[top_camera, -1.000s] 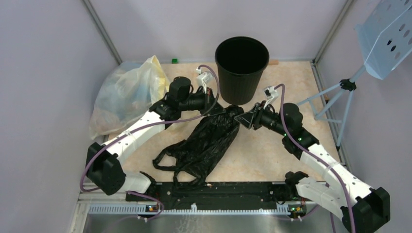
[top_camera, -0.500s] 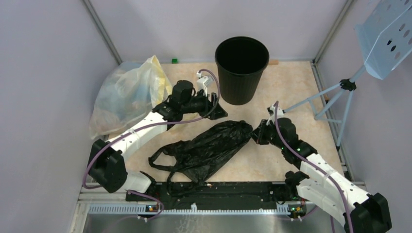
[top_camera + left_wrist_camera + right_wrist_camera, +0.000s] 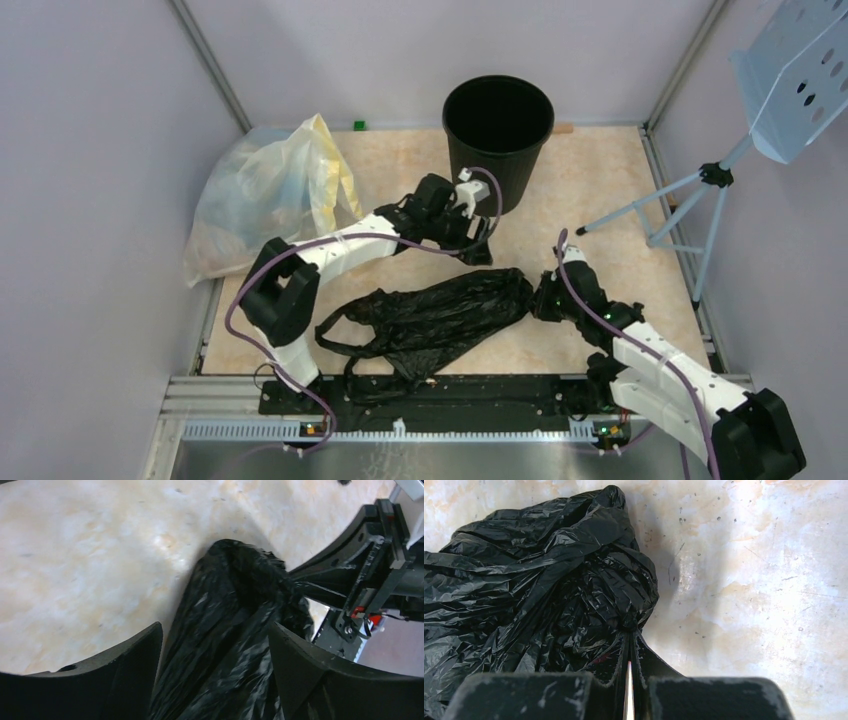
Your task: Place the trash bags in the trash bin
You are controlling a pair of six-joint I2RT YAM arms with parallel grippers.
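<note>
Along the near edge, a flat black metal rail (image 3: 450, 392) carrying both arm bases. Just beyond it, on the mottled beige, stone-patterned table (image 3: 600, 190), the trash bag (image 3: 440, 315): thin, glossy black film, heavily crinkled, stretched out left to right, with two loop handles trailing at its near-left end and its right end bunched into a tight wad. At that wad, the right gripper (image 3: 630, 635), low on the table, fingers pressed together with only a sliver of light between them, pinching a fold of the black film. A little farther and to the left of it, the left gripper (image 3: 215, 626), curved matte-black fingers spread wide, poised over the bag's bunched end; contact with the film impossible to judge. Farther still, near the back wall, the trash bin (image 3: 495, 175): round, black plastic, upright, tapering toward its base, finely ribbed down its sides, well apart from the bag. At far left, a large translucent pale-yellow bag (image 3: 255, 195), soft and lumpy, slumped against the wall. At far right, a pale-blue tripod (image 3: 690, 195) topped by a perforated panel (image 3: 795, 75).
</note>
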